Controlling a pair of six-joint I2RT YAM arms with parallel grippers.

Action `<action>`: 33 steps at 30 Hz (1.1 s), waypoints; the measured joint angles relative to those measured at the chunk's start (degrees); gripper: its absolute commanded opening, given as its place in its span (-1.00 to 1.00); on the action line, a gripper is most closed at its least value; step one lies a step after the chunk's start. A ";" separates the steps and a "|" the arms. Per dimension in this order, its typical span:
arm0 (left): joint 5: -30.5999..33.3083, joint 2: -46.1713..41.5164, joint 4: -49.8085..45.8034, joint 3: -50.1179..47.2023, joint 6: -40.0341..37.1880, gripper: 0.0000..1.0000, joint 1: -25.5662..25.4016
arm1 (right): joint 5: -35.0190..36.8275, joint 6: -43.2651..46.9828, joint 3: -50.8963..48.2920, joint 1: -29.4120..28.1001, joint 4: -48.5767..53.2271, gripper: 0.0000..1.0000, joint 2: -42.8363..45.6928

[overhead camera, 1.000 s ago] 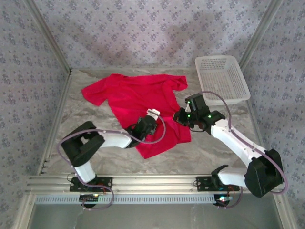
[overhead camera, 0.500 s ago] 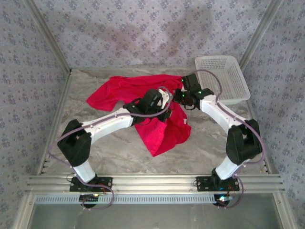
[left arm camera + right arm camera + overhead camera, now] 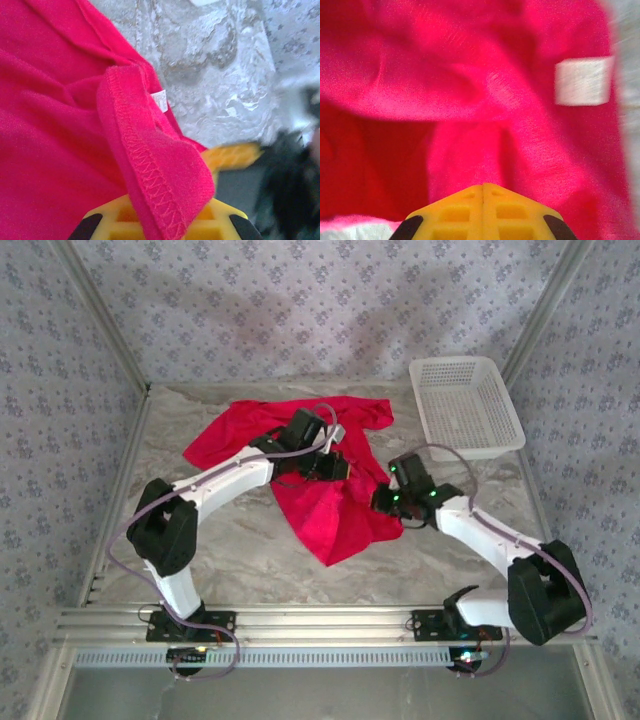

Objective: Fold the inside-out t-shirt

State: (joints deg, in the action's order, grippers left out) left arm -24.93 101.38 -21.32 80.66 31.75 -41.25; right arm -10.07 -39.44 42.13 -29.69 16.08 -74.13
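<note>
Beneath left hand (image 3: 325,462), just left of right hand (image 3: 384,499), t-shirt (image 3: 330,520) lies bunched on desk (image 3: 240,565). Left hand pinches hem (image 3: 145,165), nearer the bulk; right hand pressed together at edge, cloth btwn? can't tell.

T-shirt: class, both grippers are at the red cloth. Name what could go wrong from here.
1. The left gripper seems to pinch only a hem fold of the t-shirt; a pull could slip it free.
2. The t-shirt lies bunched and skewed on the table, so folding now would likely trap creases.
3. The right gripper is shut at the cloth's right edge; uneven pulls could twist it.
</note>
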 measured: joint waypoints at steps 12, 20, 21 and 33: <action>7.30 -3.48 -3.19 2.12 7.65 -1.00 1.22 | 5.51 -8.74 11.52 -7.04 -26.64 -0.66 -29.92; 20.15 -7.87 -4.50 5.70 15.43 -1.00 1.53 | 9.29 -14.34 31.26 -6.19 -33.73 0.66 -41.18; 20.87 -7.96 -4.96 6.58 15.98 -1.00 1.51 | 9.70 -15.47 33.70 -6.05 -34.12 0.72 -42.58; 14.45 -8.26 -8.13 17.00 16.48 -1.00 -6.01 | 20.00 -26.12 65.07 -11.10 -10.73 0.56 -63.87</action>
State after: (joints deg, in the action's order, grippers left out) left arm -10.48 93.12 -29.45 97.67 48.23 -47.27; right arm 9.93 -65.56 107.20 -40.80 5.34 -137.99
